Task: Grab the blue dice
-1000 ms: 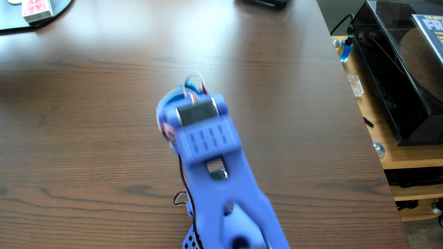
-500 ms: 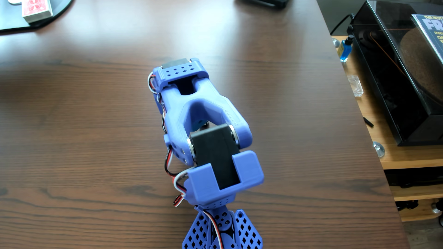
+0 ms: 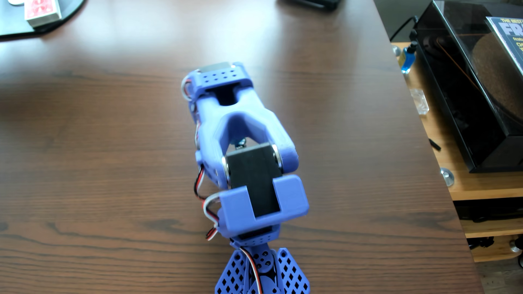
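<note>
The blue dice does not show anywhere in this view; it is hidden or out of frame. The light-blue plastic arm lies folded over the middle of the brown wooden table, running from the table's centre down to the bottom edge. Two blue latticed pieces around a servo horn at the bottom edge are part of the arm's base. The gripper does not show clearly, so I cannot tell how the jaws stand or whether anything is between them.
A red card box sits on a dark mat at the top left corner. The table's right edge runs down the picture. Beyond it stands a wooden shelf with a black record player and a small blue bottle.
</note>
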You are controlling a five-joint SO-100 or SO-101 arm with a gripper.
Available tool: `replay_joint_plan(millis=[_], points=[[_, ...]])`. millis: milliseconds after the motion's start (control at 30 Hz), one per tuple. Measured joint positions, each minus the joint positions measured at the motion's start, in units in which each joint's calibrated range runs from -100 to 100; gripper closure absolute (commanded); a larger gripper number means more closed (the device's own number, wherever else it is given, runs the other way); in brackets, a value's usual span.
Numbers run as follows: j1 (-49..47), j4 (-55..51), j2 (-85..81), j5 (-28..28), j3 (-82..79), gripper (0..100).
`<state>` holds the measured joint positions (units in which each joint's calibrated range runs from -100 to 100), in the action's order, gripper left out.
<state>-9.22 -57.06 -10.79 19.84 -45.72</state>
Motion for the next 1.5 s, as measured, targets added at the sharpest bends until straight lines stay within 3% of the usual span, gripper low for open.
replay_joint_plan(millis=[233,1500], points=[[4.31,0.0,6.52,2.35,1.97,85],[2.68,0.43,10.12,3.4,8.52,85]])
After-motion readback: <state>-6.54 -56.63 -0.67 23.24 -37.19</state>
